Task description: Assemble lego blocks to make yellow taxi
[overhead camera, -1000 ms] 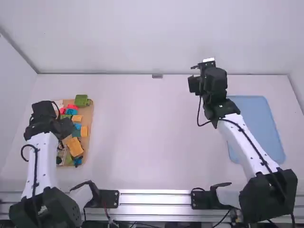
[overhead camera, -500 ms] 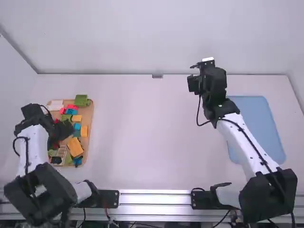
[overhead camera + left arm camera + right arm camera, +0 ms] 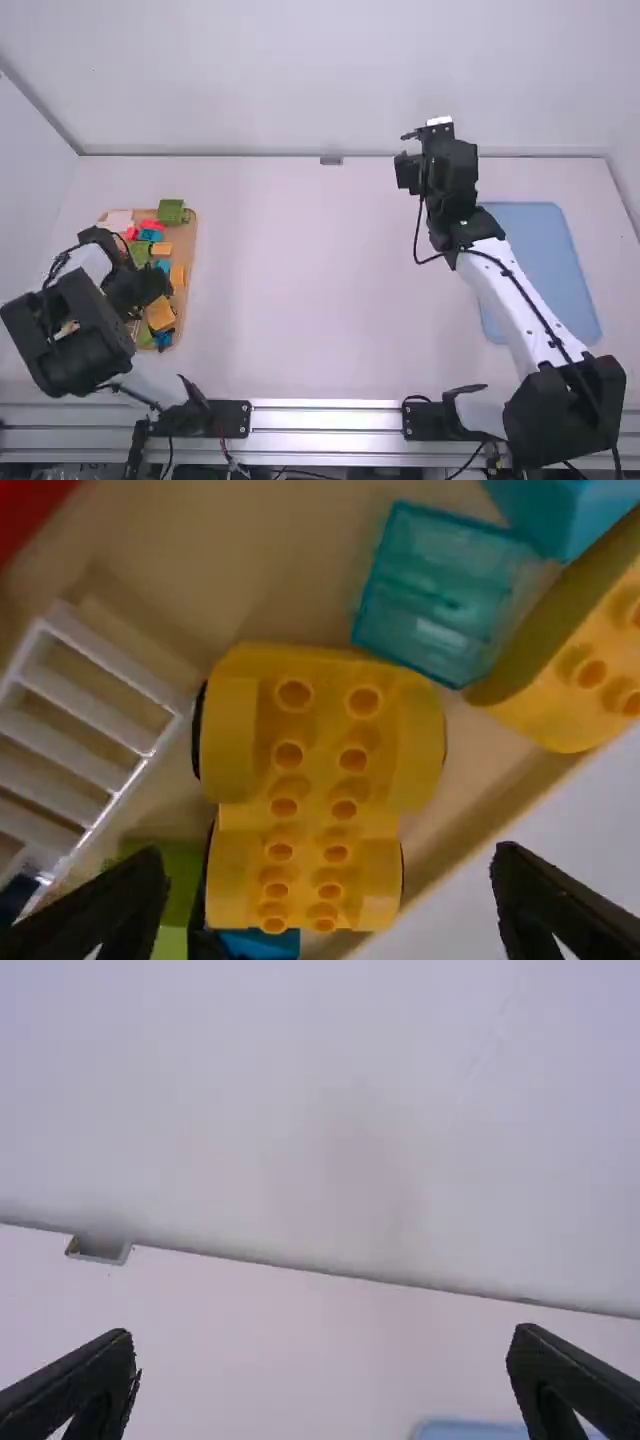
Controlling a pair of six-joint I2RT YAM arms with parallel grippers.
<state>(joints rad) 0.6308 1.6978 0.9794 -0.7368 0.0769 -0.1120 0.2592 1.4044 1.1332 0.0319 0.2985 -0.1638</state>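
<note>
My left gripper (image 3: 150, 290) is over the tray of blocks at the table's left side. In the left wrist view the left gripper (image 3: 325, 905) is open, its fingers far apart around a yellow studded car base (image 3: 315, 790) that lies in the tray. A clear teal block (image 3: 440, 590) and a curved yellow block (image 3: 590, 670) lie beside that base. My right gripper (image 3: 408, 150) is held up at the far right of the table; in the right wrist view the right gripper (image 3: 320, 1385) stands wide open and empty.
The wooden tray (image 3: 186, 250) also holds a green block (image 3: 172, 211), red and blue pieces and a white fence (image 3: 75, 720). A blue mat (image 3: 545, 250) lies at the right, partly under the right arm. A wall borders the table's far edge.
The left arm first drew back leftward, then its gripper swung toward the tray's near right part, over the yellow pieces. The right arm has stayed practically still.
</note>
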